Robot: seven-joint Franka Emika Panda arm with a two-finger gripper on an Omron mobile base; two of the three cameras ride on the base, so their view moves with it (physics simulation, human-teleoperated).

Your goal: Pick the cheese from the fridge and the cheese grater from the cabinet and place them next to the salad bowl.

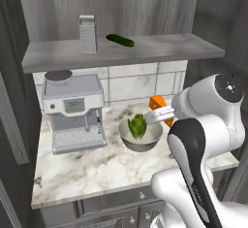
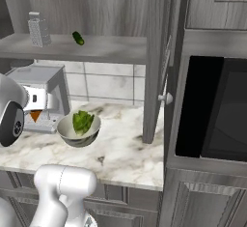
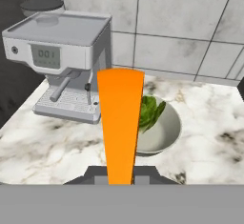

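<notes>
The hand view looks straight down the cheese (image 3: 120, 123), a long orange wedge that rises from between the fingers. The hand (image 3: 120, 176) is squeezed shut on it. The left base view shows the same cheese (image 1: 160, 106) as a small orange bit held above the tabletop (image 1: 87, 169), just behind the right side of the salad bowl (image 1: 140, 137). The right base view shows a dark oven (image 2: 212, 110) to the right of the tabletop. The cheese grater (image 1: 88, 34) stands upright on the cabinet (image 1: 121, 8) shelf, near its left end, with a green cucumber (image 1: 120, 40) lying beside it. A coffee machine (image 1: 75, 110) sits on the tabletop under the shelf, at the back left, close to the bowl. The robot's arm covers part of the right side of the tabletop in the left base view.
</notes>
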